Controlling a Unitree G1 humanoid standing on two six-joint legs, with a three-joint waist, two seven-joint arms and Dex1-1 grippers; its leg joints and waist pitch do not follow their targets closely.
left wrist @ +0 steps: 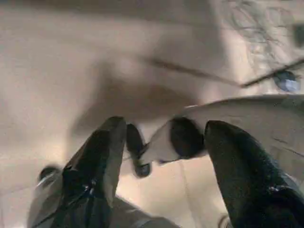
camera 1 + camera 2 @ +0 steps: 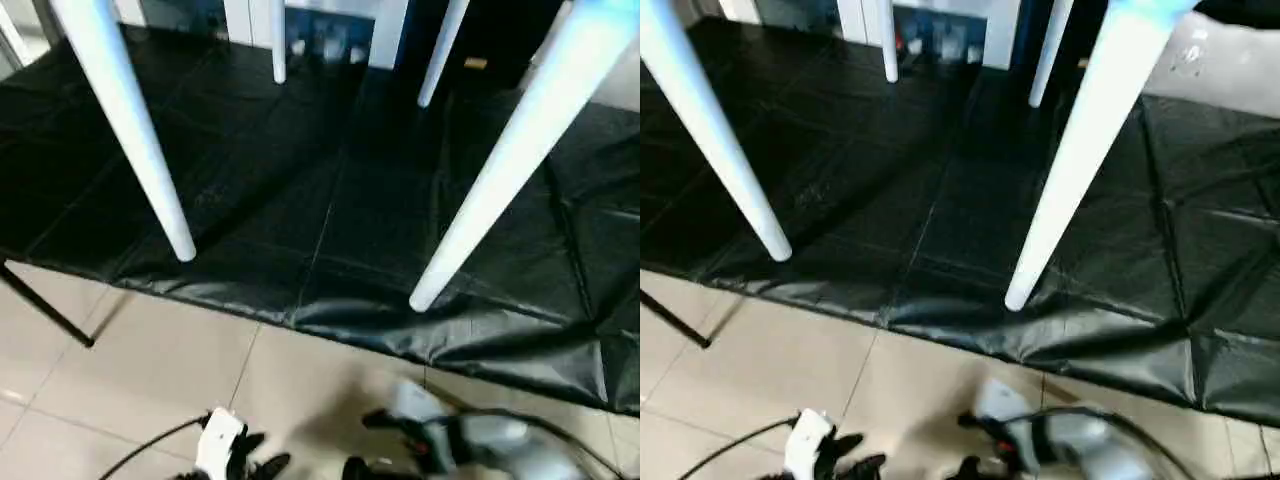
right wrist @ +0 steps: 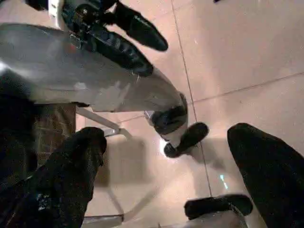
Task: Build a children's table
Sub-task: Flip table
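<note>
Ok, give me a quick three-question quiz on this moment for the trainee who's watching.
1. True or false: four white legs stand on the black mat.
2. What is the left claw holding?
A. a white leg
B. nothing, its fingers are apart
C. a cable
3. Fill in: in front of the mat's near edge, the floor is covered with pale ____.

Key:
1. True. Two near legs and two far ones have their tips on the mat.
2. B. In the left wrist view the fingers are spread with nothing held between them. The right claw is open too.
3. Tiles.
</note>
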